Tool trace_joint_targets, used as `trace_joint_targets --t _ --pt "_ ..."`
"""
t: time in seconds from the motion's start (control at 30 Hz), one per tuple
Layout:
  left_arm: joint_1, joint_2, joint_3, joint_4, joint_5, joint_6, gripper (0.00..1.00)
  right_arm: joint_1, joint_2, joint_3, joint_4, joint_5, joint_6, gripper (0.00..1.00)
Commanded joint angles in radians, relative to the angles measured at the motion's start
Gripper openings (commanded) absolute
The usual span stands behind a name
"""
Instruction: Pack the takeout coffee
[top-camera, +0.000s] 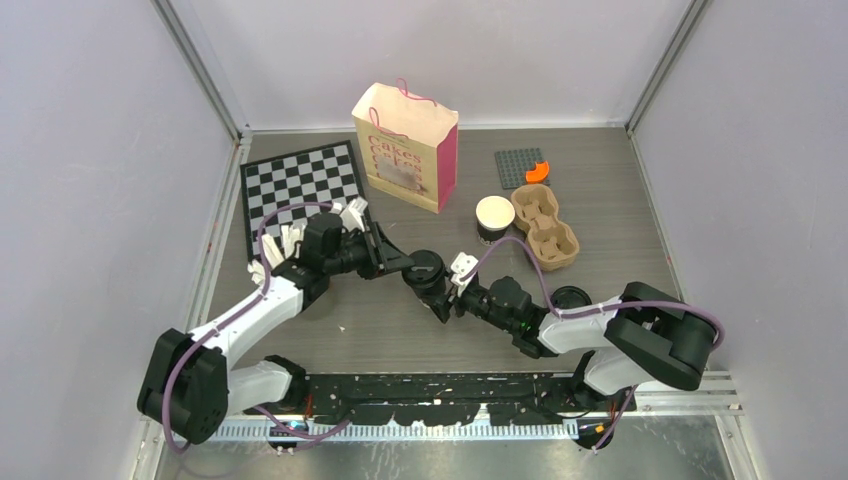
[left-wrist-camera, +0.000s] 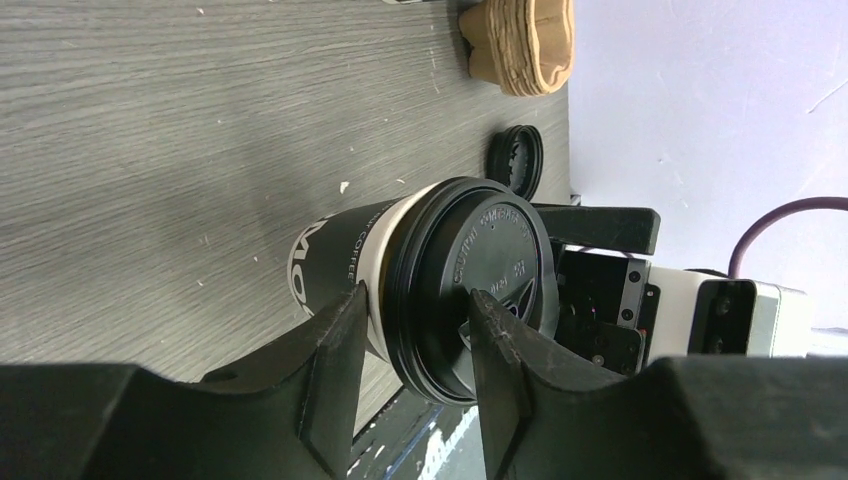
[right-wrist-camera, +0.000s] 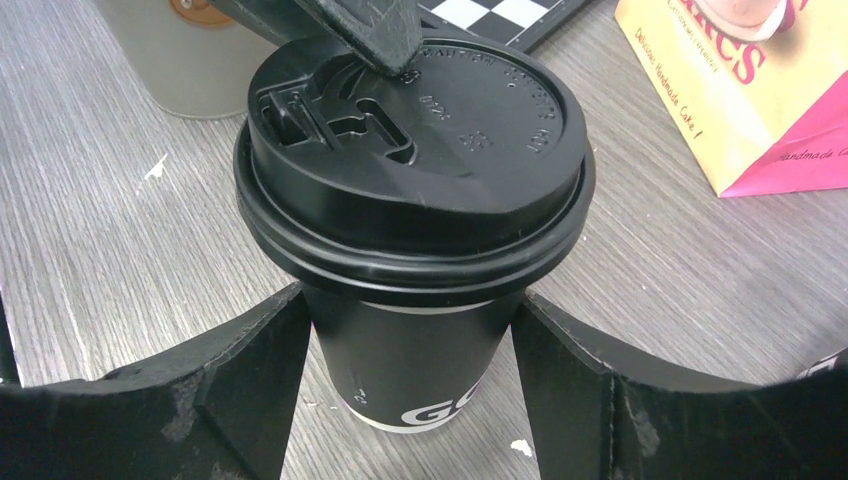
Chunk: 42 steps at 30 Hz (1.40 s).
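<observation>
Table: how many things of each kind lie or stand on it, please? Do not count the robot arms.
Paper coffee cups: 2, one lidded, one open
Black lids: 2, one on a cup, one loose
Cardboard cup carrier: 1
Paper bag: 1
Chessboard: 1
Grey studded plate: 1
Orange piece: 1
Grey cup: 1
Total: 10

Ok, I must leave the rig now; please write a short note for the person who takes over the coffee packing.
Left gripper: fingers above and below the rim of the lid, pinching it.
Right gripper: fingers flank the first cup; grip unclear.
Second cup: open, beside the carrier; the loose lid lies apart, nearer the robot.
Under way: first cup is getting its lid on.
Left: lid the second cup, then probably both cups into the carrier.
</observation>
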<state>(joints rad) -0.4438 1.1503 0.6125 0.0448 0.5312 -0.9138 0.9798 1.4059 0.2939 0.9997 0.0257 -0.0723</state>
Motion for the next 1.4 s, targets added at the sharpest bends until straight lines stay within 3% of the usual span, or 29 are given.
trace_joint_targets --t 0.0,0.2,0.47,0.73,1.03,1.37 --pt "-0.001 0.019 -0.010 0.042 -0.009 0.059 0.43 0.004 0.021 -0.002 0.080 0.003 0.013 0.76" --pt "-0.001 0.049 -0.014 0.040 -0.013 0.087 0.43 0.004 -0.005 -0.015 0.007 0.021 0.034 0.87" --pt "-0.006 0.056 -0.015 0.039 -0.010 0.109 0.42 0.004 -0.081 -0.035 -0.109 0.033 0.091 0.89" --pt "-0.009 0.035 0.000 -0.010 -0.012 0.144 0.45 0.005 -0.268 0.034 -0.439 0.025 0.172 0.90" --pt "-0.009 -0.006 0.036 -0.116 -0.036 0.221 0.57 0.005 -0.487 0.131 -0.782 0.102 0.410 0.88" --pt "-0.009 -0.005 0.043 -0.120 -0.010 0.233 0.58 0.004 -0.385 0.318 -0.983 0.280 0.700 0.75"
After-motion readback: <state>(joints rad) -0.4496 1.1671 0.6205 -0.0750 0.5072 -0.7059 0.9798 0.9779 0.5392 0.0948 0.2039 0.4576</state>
